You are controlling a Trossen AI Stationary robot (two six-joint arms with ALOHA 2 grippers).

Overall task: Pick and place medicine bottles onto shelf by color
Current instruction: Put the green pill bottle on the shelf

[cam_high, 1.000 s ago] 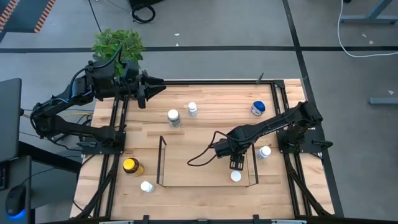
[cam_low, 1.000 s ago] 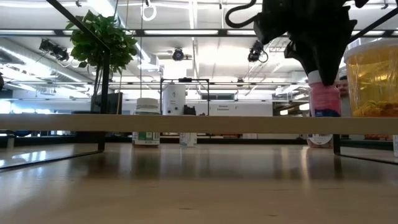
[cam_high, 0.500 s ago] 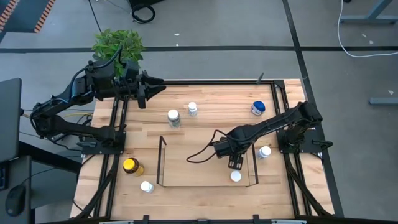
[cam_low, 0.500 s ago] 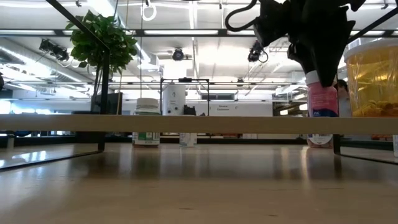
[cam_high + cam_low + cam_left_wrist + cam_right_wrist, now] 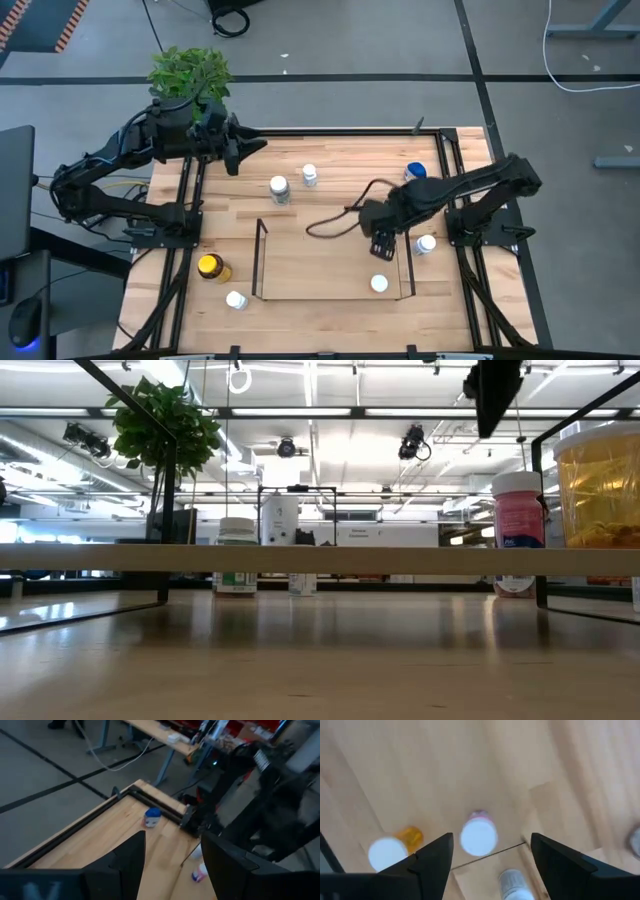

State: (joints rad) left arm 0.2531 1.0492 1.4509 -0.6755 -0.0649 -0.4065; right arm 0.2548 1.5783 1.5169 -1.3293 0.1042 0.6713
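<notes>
We saw one wooden tabletop (image 5: pixel 330 215), and we took the one black wire shelf (image 5: pixel 330 262) on it as our landmark. Two dark arms worked there. We counted seven medicine bottles: a pink bottle (image 5: pixel 379 283) with a white cap standing inside the shelf's right end, a white-capped one (image 5: pixel 427 243) just beyond that end, a blue-capped one (image 5: pixel 416 173) and two white-capped ones (image 5: pixel 294 182) behind the shelf, and an amber yellow-lidded jar (image 5: pixel 210 267) and a small white-capped bottle (image 5: pixel 236 299) off its left end.

Compared with half a second before, the right pincer (image 5: pixel 382 246) had let go of the pink bottle, lifted and drawn back toward the shelf's rear right; it hung spread wide and empty. The left pincer (image 5: pixel 240 150) waited at the tabletop's far left corner, likewise parted, holding nothing.
</notes>
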